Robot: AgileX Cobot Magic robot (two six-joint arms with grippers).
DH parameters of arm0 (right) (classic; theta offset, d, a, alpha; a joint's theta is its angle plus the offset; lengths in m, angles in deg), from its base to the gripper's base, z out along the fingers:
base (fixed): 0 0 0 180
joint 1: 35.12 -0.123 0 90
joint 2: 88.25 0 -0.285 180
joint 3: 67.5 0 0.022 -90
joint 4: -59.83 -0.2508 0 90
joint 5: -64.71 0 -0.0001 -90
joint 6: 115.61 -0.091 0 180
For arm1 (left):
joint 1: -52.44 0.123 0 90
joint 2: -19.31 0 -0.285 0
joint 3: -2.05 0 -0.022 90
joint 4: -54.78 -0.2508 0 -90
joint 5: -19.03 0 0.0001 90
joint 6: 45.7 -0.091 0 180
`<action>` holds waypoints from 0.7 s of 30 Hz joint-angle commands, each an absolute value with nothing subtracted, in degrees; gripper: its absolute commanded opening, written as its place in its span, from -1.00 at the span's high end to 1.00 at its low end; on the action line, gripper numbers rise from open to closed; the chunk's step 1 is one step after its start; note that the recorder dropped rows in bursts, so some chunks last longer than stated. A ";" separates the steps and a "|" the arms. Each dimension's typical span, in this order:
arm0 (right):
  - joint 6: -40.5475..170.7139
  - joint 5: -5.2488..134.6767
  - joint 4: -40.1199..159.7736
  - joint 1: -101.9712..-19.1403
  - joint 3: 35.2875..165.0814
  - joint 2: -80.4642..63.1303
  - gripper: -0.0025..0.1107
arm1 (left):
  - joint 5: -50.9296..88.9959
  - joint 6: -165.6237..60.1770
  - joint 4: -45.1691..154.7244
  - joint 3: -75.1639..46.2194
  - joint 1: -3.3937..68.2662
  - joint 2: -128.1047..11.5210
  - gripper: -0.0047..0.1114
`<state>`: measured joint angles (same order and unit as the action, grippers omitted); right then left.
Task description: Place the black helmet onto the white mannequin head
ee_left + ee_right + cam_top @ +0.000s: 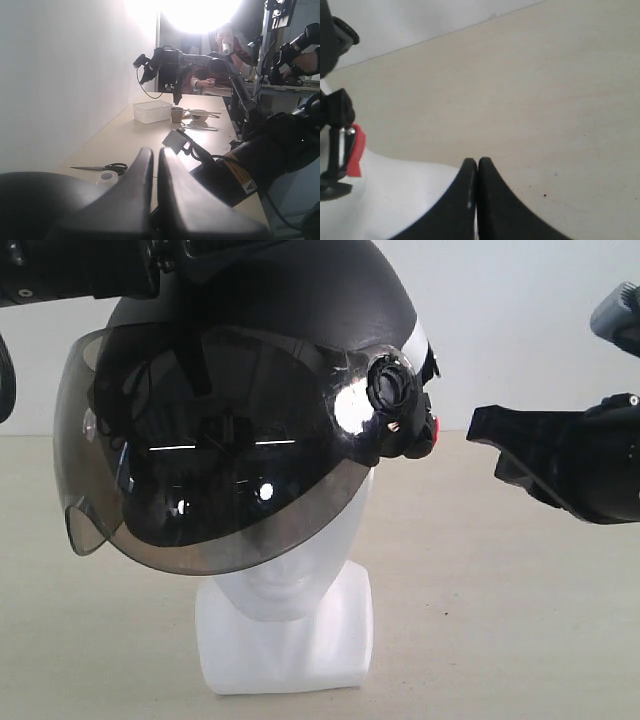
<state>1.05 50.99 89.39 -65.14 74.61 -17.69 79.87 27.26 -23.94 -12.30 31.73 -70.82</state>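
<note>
In the right wrist view the right tool (477,167) is showing its two black fingers pressed together with nothing between them. It is hanging over the pale beige worktop (545,100). Close by, this view is catching a small red buckle (354,150) on the strap hardware, lying against the smooth white mannequin head (400,192). The exterior view is giving only a sliver of that red.

In the left wrist view the left tool (154,162) is drawn in to a hairline slit and is gripping nothing. A black rounded surface (40,200) is bulging beside it, and I cannot tell whether the fingers are touching it.

Only the exterior view is showing the whole arrangement. The glossy black helmet (300,330) with its smoky curved visor (200,500) is sitting on the mannequin head. The chin, neck and squarish block base are showing below the visor rim. The head is standing upright on the worktop, with its long axis vertical.

The visor is facing the camera, swung a little toward the left of that view, with the round side pivot (392,395) on the right. The helmet's front-to-back line is therefore running roughly toward the camera. The right tool is hovering near the pivot side, apart from the helmet.

Farther along the worktop, only the left wrist view is showing these:
- black-handled scissors (100,167)
- a roll of tape (106,176)
- a white mesh basket (152,111)
- a brown cup (176,114)
- a bowl (199,115)
- another black robot arm (170,57)
- a person (225,45) behind
</note>
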 commanded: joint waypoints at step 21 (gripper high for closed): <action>-0.18 71.71 84.29 -64.95 74.70 -14.87 0.12 | 74.57 30.91 -33.29 -14.50 31.02 -73.16 0.84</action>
